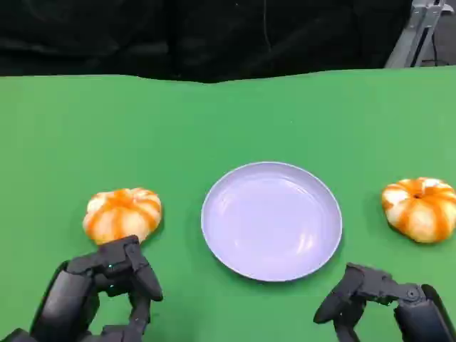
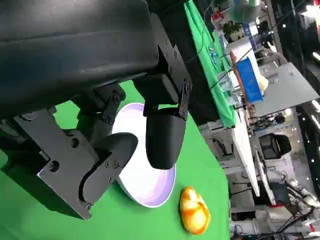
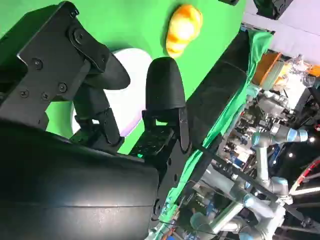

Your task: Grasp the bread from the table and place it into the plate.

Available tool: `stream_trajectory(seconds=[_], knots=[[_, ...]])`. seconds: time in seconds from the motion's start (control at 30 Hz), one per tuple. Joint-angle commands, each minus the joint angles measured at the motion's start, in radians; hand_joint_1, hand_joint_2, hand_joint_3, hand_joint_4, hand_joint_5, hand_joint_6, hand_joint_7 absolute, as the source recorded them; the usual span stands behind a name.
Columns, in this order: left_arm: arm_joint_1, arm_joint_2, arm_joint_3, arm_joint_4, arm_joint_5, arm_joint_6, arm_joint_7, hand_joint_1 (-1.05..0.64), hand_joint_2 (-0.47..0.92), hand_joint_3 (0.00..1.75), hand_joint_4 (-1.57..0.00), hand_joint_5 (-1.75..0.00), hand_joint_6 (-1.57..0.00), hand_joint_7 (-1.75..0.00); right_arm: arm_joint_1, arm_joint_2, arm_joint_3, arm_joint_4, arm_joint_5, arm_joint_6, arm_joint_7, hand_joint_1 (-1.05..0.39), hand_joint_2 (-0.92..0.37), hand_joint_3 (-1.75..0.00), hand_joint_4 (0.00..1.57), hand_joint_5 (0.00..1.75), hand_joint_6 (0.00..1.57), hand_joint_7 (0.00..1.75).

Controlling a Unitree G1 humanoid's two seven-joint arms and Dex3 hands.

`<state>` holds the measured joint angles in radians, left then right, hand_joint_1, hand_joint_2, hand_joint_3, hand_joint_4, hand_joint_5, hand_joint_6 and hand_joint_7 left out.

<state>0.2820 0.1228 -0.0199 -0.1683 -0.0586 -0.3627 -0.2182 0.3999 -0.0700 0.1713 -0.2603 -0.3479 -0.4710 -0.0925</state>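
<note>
Fingers of my left hand (image 1: 107,288) are nearly closed and holding nothing, hovering just on my side of the left bread roll (image 1: 122,214) — close to it, though I cannot tell whether a fingertip is grazing its near edge. My right hand (image 1: 385,299) is likewise holding nothing, its fingers (image 1: 335,303) parted and pointing inward toward the plate (image 1: 271,220), with the right bread roll (image 1: 420,208) sitting well off to its outer side on the green worktop (image 1: 214,121). Both rolls are lying on the worktop, one on each side of the plate, and the plate itself is carrying nothing yet.

I am judging the step in hand to be the reach for the left roll, since that hand is nearest its target. To do it well, I am thinking of bringing the hand up and over the roll so the fingers come down on opposite sides of its dome — not pushing it from the near side, which would likely slide it away. A soft roll should take a gentle, wrapping hold. From the left wrist view, the plate (image 2: 150,185) is lying close beyond my fingers (image 2: 162,137), so the carry looks short.
</note>
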Motion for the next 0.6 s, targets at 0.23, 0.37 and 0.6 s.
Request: stream_trajectory(seconds=[0.23, 0.37, 0.6], knots=[[-0.014, 0.009, 0.010, 0.031, -0.005, -0.021, -0.005, -0.04, 0.29, 1.51, -0.89, -1.67, -0.86, -1.49, -0.012, 0.001, -0.005, 0.018, 0.008, -0.014, -0.012, 0.07, -0.21, -1.46, 0.85, 1.52, 0.88, 1.27], [-0.013, 0.010, 0.011, 0.031, 0.003, -0.022, -0.001, -0.02, 0.28, 1.52, -0.89, -1.67, -0.86, -1.49, -0.013, 0.001, -0.003, 0.019, 0.007, -0.017, -0.013, 0.07, -0.20, -1.46, 0.86, 1.52, 0.88, 1.27], [-0.013, 0.014, 0.018, 0.020, -0.011, 0.004, -0.007, -0.02, 0.30, 1.48, -0.87, -1.66, -0.85, -1.47, -0.013, 0.005, 0.002, 0.017, 0.000, -0.017, -0.015, 0.06, -0.20, -1.47, 0.86, 1.52, 0.88, 1.27]])
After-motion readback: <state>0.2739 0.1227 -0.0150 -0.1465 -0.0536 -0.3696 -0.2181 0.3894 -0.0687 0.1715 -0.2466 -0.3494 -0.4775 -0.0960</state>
